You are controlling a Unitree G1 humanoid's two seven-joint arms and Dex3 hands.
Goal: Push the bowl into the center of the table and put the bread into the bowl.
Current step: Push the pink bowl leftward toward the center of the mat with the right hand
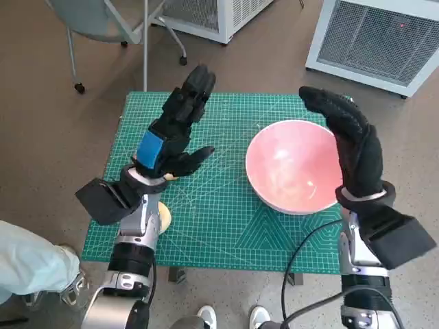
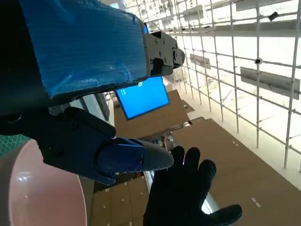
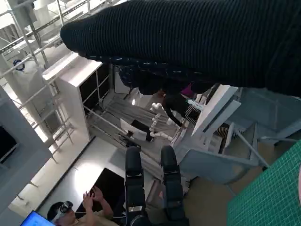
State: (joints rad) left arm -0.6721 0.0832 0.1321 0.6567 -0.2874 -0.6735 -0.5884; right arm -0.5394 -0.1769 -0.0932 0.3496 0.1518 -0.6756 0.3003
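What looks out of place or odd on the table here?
Nothing spilled or damaged. The pink bowl sits upright toward the mat's right side, empty. The bread is mostly hidden under the left forearm near the mat's front-left edge. Both hands are raised, holding nothing.

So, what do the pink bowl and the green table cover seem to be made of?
The bowl looks like glossy plastic or glazed ceramic: smooth pink inside with small bright highlights; the pictures cannot settle which. The green cover looks like a matte rubbery cutting mat: it lies flat, without shine, and has a printed white grid.

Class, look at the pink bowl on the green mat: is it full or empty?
Empty: the pink bowl stands upright, and the head view shows only its bare, shiny inside.
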